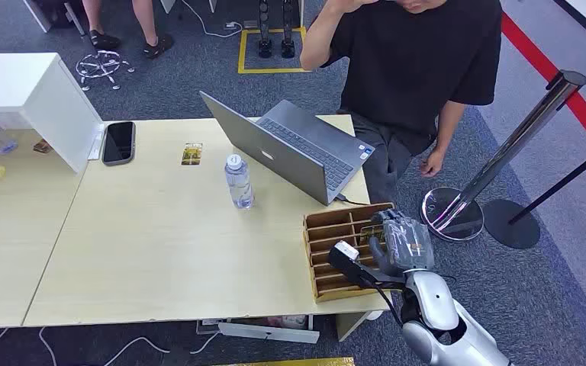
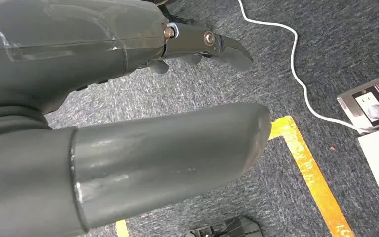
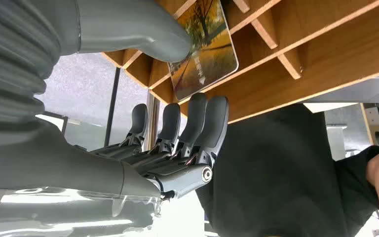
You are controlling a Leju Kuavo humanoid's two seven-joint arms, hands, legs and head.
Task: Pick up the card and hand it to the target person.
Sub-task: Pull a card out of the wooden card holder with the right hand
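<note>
A card (image 3: 205, 47) printed with autumn trees stands in a slot of the wooden card box (image 1: 336, 252) at the table's near right corner. My right hand (image 1: 398, 245) is at the box's right side. Its thumb (image 3: 143, 29) tip is near the card's edge and its straight fingers are open close to the card, which is not yet pinched and still in the slot. A person in a black shirt (image 1: 420, 53) sits beyond the table's far right corner. My left hand (image 2: 143, 148) hangs over the carpet, holding nothing, its thumb apart from the fingers.
On the table stand an open laptop (image 1: 297, 149), a water bottle (image 1: 238, 181), a second card (image 1: 191, 154) and a black phone (image 1: 118, 142). A white box (image 1: 38, 99) sits at the left. A chrome stanchion (image 1: 458, 206) stands right of the table.
</note>
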